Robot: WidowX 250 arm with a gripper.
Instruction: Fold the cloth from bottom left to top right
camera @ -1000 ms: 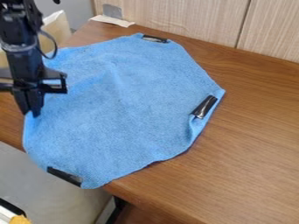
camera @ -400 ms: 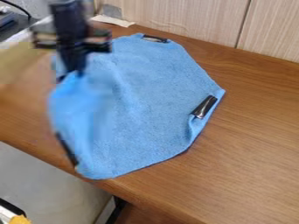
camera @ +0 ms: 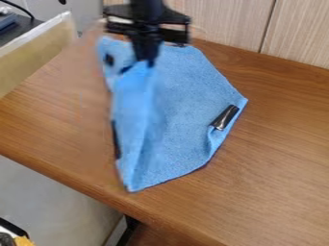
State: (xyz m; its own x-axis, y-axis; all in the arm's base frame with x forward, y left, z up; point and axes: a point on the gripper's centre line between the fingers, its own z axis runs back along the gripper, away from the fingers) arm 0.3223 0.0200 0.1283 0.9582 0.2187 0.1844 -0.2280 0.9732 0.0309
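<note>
1. Camera view, nearest part: the edge of the bench [camera: 270, 158] slants past the lowest tip of the cloth [camera: 189, 96], and something orange [camera: 24, 241] shows well apart from the cloth, below it and to the left.
2. Along the cloth's right border sits a glossy black strip [camera: 225, 117], just inside the right corner; the fabric puckers beside it. A dark strip [camera: 116, 139] edges the cloth's left border.
3. Over the upper left part of the cloth hangs the tool [camera: 146, 63], tips downward, pinching a raised fold of it.
4. The arm [camera: 146, 9] comes in from above the cloth's far side, nearly upright, with its dark crosspiece spanning left and right over that far part.
5. Relative to the tool, the cloth drops from the tips toward the near side as a blurred, lifted ridge; its flatter part spreads on the bench to the right, and a corner shows to the left and beyond.
6. Farther, left of the cloth and apart from it, stands a pale yellowish board [camera: 38, 53].
7. Farthest, a light wood panel [camera: 231, 19] rises behind the cloth.
</note>
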